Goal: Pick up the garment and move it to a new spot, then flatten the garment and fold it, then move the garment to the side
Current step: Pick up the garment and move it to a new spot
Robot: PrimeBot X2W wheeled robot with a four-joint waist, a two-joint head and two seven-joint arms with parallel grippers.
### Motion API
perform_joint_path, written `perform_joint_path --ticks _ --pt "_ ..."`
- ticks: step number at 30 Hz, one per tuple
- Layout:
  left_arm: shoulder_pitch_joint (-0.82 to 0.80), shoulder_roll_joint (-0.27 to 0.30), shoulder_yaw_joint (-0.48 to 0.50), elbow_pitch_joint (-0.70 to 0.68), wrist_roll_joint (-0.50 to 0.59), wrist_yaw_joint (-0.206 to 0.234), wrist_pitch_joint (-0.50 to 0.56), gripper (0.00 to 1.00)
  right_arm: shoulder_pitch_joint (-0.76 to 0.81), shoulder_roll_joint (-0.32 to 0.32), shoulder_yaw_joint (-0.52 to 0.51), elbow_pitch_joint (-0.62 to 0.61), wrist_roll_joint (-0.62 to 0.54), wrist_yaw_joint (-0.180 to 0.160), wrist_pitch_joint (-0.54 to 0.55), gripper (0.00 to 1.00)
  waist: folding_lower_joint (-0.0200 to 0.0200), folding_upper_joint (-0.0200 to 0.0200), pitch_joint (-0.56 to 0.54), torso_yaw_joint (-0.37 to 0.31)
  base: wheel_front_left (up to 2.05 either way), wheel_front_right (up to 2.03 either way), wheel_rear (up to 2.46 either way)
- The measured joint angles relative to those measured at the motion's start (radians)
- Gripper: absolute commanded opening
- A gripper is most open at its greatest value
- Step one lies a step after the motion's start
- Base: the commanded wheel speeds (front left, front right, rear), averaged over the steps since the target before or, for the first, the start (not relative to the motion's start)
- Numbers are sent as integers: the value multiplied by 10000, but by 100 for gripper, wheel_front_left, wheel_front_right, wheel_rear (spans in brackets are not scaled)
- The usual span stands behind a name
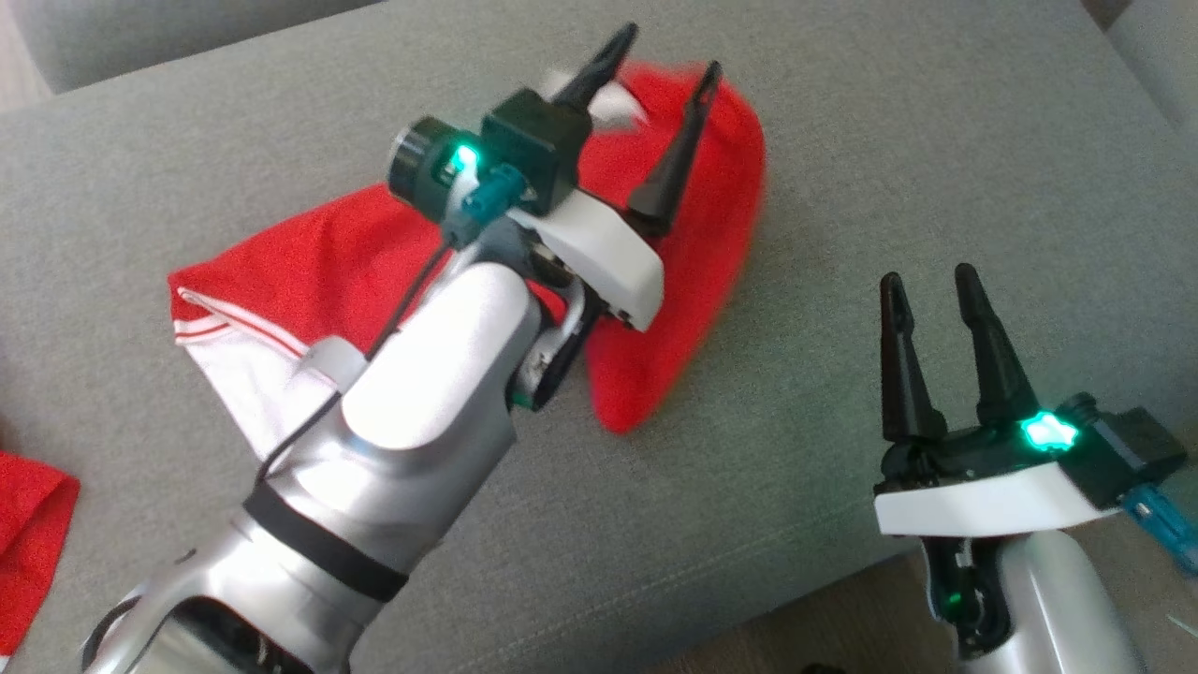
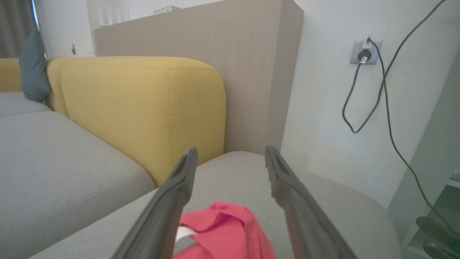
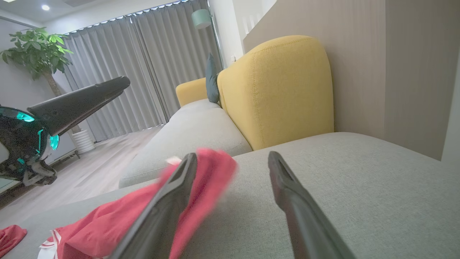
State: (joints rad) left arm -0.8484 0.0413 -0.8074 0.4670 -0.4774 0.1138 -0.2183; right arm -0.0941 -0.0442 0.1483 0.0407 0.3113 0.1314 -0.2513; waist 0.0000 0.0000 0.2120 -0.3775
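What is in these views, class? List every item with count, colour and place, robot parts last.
seat cushions: 2, grey, before the backrest
backrest: 1, yellow, behind the seats
garment: 1, red with white trim, crumpled on one seat
second cloth: 1, red, head view's lower left edge
pillow: 1, blue-grey, against the backrest
wall socket: 1, grey, cable plugged in
left gripper: 1, dark fingers, open above garment
right gripper: 1, dark fingers, open, right of garment

A home living room: a grey sofa (image 3: 359, 187) with a yellow backrest (image 3: 280, 90) lies ahead of the right gripper (image 3: 231, 155), floor-length curtains (image 3: 143, 72) and a potted plant (image 3: 36, 46) to its left
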Motion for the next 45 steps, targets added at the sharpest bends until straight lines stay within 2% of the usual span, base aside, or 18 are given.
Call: perform_joint_path --ticks 5,9,12,18,22,26,27,28,29,33,37,45 --pt "-28 -10 -284 140 -447 368 -270 100 6 0 -267 -8 -21 0 0 100 0 0 21 245 0 0 0" --pt "-10 73 180 299 -454 527 -314 100 23 0 -341 12 -123 0 -12 100 0 0 -116 710 0 0 0" --pt "249 391 924 -92 -441 646 -362 100 40 0 -376 59 -238 0 -13 100 0 0 -272 1155 0 0 0" --pt "2396 1478 2291 -1411 -230 803 -378 100 119 -2 -385 265 -433 0 -13 100 0 0 -697 2105 0 0 0" --pt "4149 1789 2844 -2424 102 798 -376 100 375 -2 -416 395 -642 0 -15 100 0 0 -969 2723 0 0 0" --pt "5805 1699 3568 -3413 150 792 -376 100 630 0 -380 546 -825 0 -15 100 0 0 -1298 3213 0 0 0" --pt "5805 1699 3568 -3413 150 792 -376 100 630 0 -380 546 -825 0 -15 100 0 0 -1298 3213 0 0 0" --pt "6581 1570 3894 -3766 328 736 -376 100 761 0 -384 602 -853 0 -15 100 0 0 -1452 3403 0 0 0" --pt "6581 1570 3894 -3766 328 736 -376 100 761 0 -384 602 -853 0 -15 100 0 0 -1452 3403 0 0 0" --pt "7646 1055 4548 -4182 715 476 -376 100 884 0 -424 637 -867 0 -15 100 0 0 -1657 3676 0 0 0" --pt "7816 669 4953 -4322 1139 -13 -376 100 882 0 -443 650 -928 0 -15 100 0 0 -1701 3787 0 0 0" --pt "7819 314 5582 -4320 1716 -552 -376 100 882 0 -449 694 -926 0 -15 100 0 0 -1599 3804 0 0 0"
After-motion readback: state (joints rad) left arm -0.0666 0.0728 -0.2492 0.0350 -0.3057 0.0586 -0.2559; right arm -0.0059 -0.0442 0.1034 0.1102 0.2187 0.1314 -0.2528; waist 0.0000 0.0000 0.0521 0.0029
